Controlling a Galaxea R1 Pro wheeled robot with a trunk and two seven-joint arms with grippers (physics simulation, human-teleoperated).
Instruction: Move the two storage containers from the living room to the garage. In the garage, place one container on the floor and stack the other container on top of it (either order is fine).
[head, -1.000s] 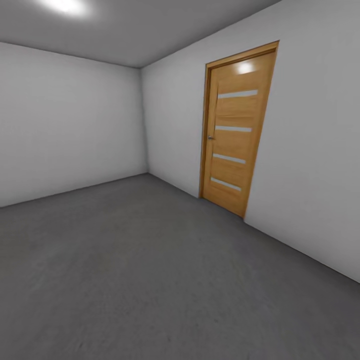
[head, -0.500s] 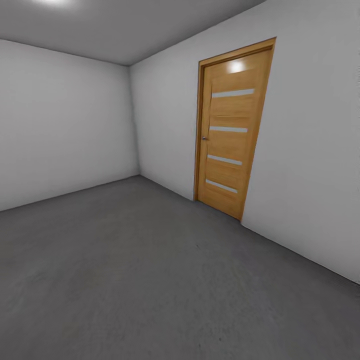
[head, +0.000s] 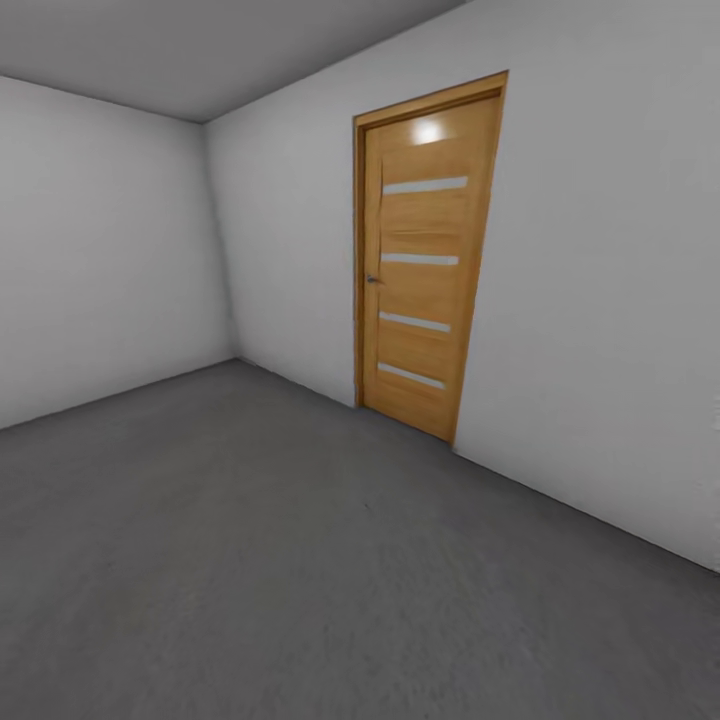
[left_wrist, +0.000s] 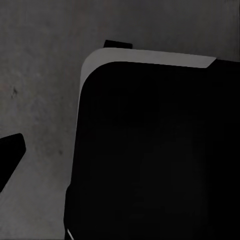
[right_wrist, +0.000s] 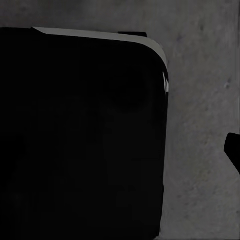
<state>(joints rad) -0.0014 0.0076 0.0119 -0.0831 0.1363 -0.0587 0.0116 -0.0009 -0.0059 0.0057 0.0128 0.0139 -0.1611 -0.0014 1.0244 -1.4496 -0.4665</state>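
Head view puts you in the garage: dark grey concrete floor (head: 300, 560), plain white walls (head: 600, 300) meeting at a corner toward the left, grey ceiling (head: 150, 40) above. A wood-panelled door (head: 425, 260) sits shut in the right-hand wall, with four pale horizontal strips across it, a small handle on its left edge and a light glare near its top.

Left wrist view looks down at the same concrete, with a big black rounded-corner body (left_wrist: 150, 150), pale along one edge, covering most of it. A dark tip (left_wrist: 10, 155) pokes in at the frame edge; you can't tell from it how the jaws stand.

Right wrist view gives you the mirror: black rounded body (right_wrist: 80, 135) over concrete, a dark sliver (right_wrist: 232, 147) at the edge, jaw state unreadable.
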